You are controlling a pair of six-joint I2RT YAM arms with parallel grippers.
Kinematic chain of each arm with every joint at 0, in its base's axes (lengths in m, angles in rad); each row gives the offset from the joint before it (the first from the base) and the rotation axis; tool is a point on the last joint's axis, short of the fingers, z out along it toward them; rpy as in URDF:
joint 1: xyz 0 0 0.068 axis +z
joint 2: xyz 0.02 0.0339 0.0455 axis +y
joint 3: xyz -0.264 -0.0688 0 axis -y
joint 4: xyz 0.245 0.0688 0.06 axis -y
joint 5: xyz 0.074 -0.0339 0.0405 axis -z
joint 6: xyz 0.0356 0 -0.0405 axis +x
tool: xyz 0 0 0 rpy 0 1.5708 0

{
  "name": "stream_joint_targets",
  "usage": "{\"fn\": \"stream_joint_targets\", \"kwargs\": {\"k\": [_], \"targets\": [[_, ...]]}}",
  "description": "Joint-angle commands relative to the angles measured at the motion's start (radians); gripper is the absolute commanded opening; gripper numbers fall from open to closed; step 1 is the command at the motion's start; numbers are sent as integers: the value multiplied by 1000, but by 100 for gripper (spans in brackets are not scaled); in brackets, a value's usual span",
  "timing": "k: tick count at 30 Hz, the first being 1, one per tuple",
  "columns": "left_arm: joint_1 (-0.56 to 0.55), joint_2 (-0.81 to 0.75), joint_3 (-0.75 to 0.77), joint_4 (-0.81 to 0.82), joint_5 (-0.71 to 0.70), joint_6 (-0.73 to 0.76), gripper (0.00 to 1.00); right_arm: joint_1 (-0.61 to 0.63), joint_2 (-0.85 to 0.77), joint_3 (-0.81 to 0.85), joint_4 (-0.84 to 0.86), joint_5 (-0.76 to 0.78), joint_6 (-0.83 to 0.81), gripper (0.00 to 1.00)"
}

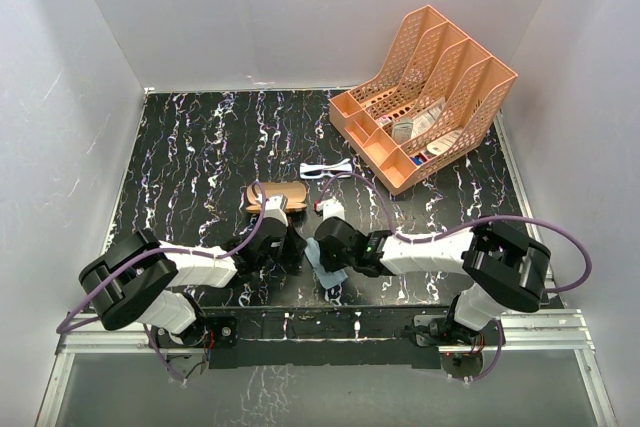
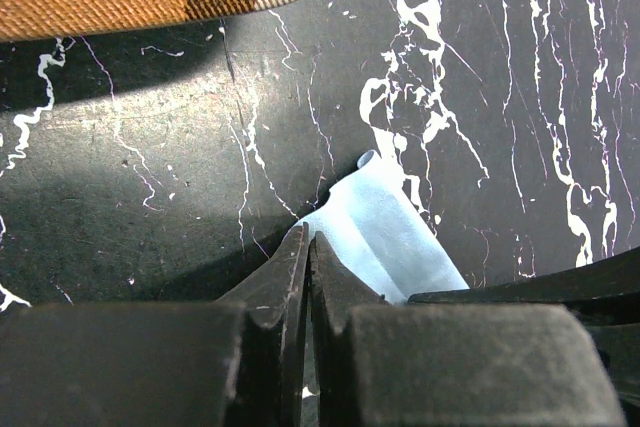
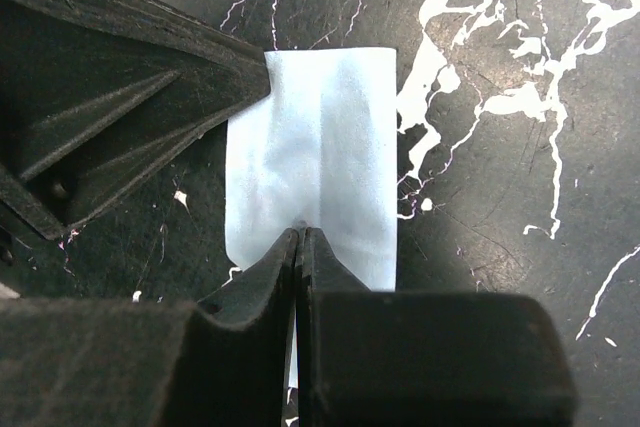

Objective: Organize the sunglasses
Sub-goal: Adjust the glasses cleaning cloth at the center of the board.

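Sunglasses (image 1: 327,169): a small pair with a thin white frame and bluish lenses. They lie flat on the black, white-veined worktop (image 1: 190,167), about mid-depth and a little right of centre. We see them only in the overhead view. We cannot tell whether the temples are folded. Nothing touches them.

Surroundings:
- A brown plaid case (image 1: 277,195) lies just left of the glasses and a little nearer the arms, long side across the worktop. The glasses are close to its right end but apart from it. In the left wrist view the case edge shows at the top of the frame.
- A peach slotted desk organiser (image 1: 440,57) stands at the far right, angled. Its front low compartments are near the glasses. It holds small items we cannot identify.
- A light blue cloth (image 3: 320,147) lies on the worktop nearer the arms than both the case and the glasses.

Arms:
- Both wrists meet over the cloth, on the near side of the case.
- The left fingers (image 2: 300,257) are closed, tips pinching a corner of the cloth.
- The right fingers (image 3: 285,257) are closed on the middle of the cloth, with a crease running up from their tips.
- The two sets of fingers are near each other.

Between the arms and the glasses, the case lies in front of the left arm. The strip of worktop ahead of the right arm is bare.
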Motion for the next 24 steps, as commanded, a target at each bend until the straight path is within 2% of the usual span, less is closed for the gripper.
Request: {"fn": "stream_joint_targets", "kwargs": {"k": [1, 24], "targets": [[3, 12, 12, -47, 5, 7, 0, 5, -35, -42, 3, 18, 22, 0], [3, 20, 11, -47, 6, 4, 0, 4, -156, -154, -84, 38, 53, 0]]}}
